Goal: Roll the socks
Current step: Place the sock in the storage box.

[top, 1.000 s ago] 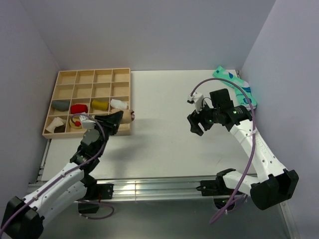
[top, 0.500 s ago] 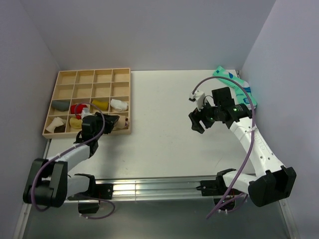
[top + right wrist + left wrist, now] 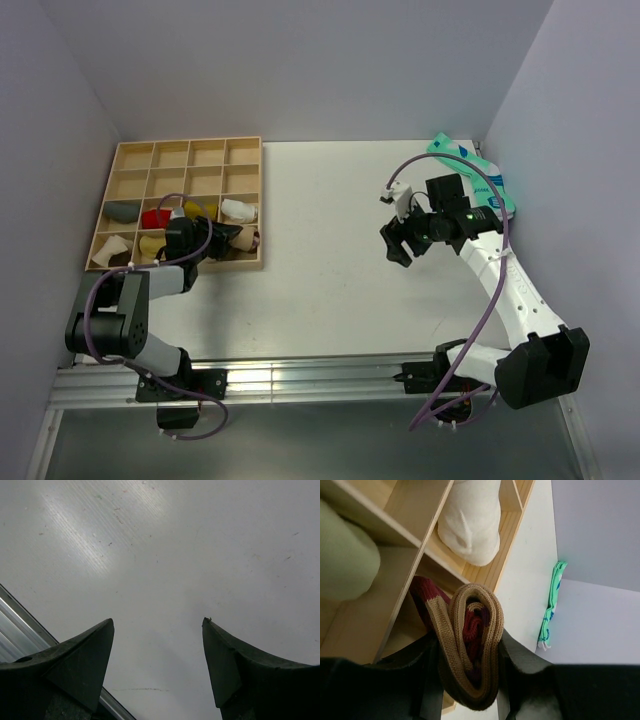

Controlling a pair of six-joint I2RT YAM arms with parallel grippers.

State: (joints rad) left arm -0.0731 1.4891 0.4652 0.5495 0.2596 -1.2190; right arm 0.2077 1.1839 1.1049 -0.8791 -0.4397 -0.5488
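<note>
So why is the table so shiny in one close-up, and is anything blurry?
Right wrist view: light glares in streaks off the white table, and the open right gripper shows nearly black. Left wrist view: the tan and maroon sock roll is sharp, the pale green sock at the left edge soft, the left gripper's fingers lost in shadow. Top view: even light, faint shadows.

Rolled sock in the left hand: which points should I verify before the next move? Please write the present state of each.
1. Left hand shut on the rolled sock: ok.
2. Roll holds together between the fingers: ok.
3. Sock is at the tray corner cell, next to the white sock: ok.
4. That cell is free underneath: cannot tell, sock and hand hide it.
5. Right hand open, empty, away from the tray: ok.
</note>
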